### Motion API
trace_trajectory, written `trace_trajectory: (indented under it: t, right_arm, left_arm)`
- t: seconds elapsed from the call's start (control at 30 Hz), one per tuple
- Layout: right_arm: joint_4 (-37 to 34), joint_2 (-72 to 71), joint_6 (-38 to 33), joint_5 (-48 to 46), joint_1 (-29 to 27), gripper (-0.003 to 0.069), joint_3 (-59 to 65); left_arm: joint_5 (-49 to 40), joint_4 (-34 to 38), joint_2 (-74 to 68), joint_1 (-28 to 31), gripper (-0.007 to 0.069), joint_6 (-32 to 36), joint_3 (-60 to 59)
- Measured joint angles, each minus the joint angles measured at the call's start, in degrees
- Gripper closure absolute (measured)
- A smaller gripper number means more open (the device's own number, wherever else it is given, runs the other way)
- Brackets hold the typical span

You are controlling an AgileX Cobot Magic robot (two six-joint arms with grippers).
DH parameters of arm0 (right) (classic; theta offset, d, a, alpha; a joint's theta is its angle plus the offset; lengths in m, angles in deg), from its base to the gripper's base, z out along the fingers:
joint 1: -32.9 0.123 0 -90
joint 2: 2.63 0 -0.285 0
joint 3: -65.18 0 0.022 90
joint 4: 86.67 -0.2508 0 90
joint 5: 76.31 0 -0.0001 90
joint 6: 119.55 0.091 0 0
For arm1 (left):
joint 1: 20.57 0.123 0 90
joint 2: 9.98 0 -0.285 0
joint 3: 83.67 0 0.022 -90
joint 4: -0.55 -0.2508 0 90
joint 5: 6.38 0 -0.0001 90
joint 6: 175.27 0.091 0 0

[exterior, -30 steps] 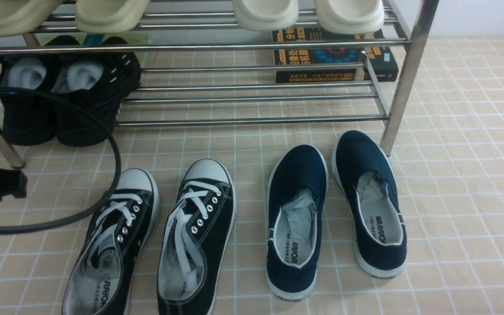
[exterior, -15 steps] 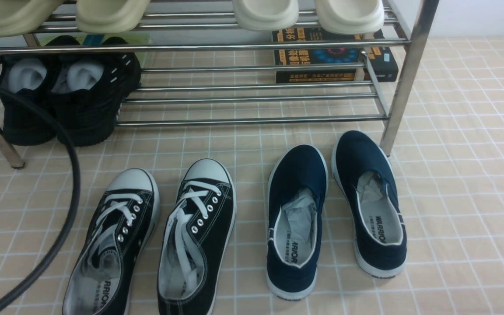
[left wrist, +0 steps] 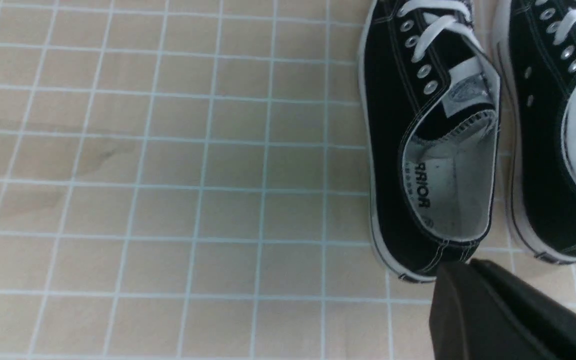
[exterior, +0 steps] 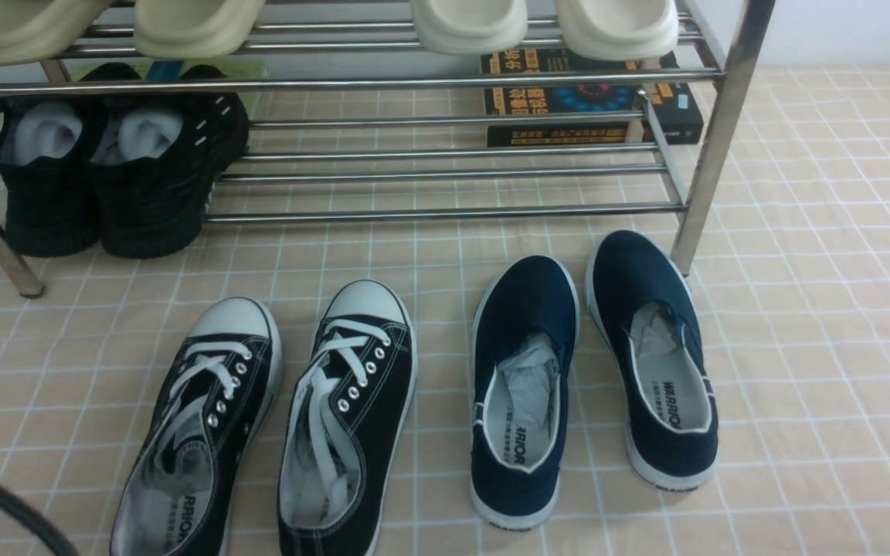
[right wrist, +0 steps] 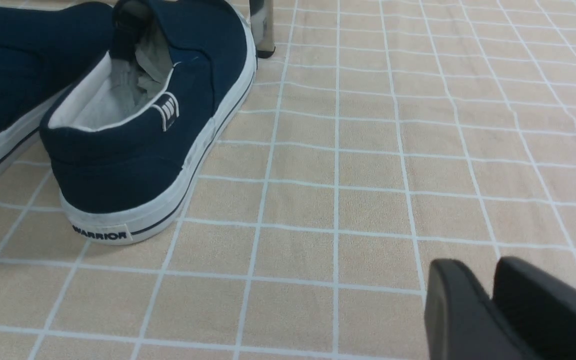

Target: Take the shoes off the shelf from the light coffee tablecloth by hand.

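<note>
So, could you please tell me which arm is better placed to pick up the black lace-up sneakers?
Left, probably. Its jaws sit shut close to the heel of the black lace-up sneakers, on the robot's left; the right wrist camera faces the navy slip-ons instead.

The front camera looks forward and down from above onto the beige grid-printed tablecloth (exterior: 823, 309), taking in the chrome tube shoe rack (exterior: 445, 208). The left wrist camera looks almost straight down, close over the black lace-up canvas sneakers (left wrist: 433, 150), which the front view shares. The right wrist camera sits low and near, facing the heel of a navy slip-on shoe (right wrist: 153, 130), also in the front view.
</note>
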Motion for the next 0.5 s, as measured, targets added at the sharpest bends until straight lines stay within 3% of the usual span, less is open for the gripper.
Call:
trace_trajectory:
  t: [0.27, 0.5]
  right_arm:
    - [-0.06, 0.00, 0.00, 0.00, 0.00, 0.0509, 0.00]
    - [-0.06, 0.00, 0.00, 0.00, 0.00, 0.0503, 0.00]
  left_arm:
    - [24.48, 0.43, 8.48, 0.00, 0.0619, -3.05, -14.64]
    - [27.22, -0.54, 8.59, 0.00, 0.0617, -3.34, -17.38]
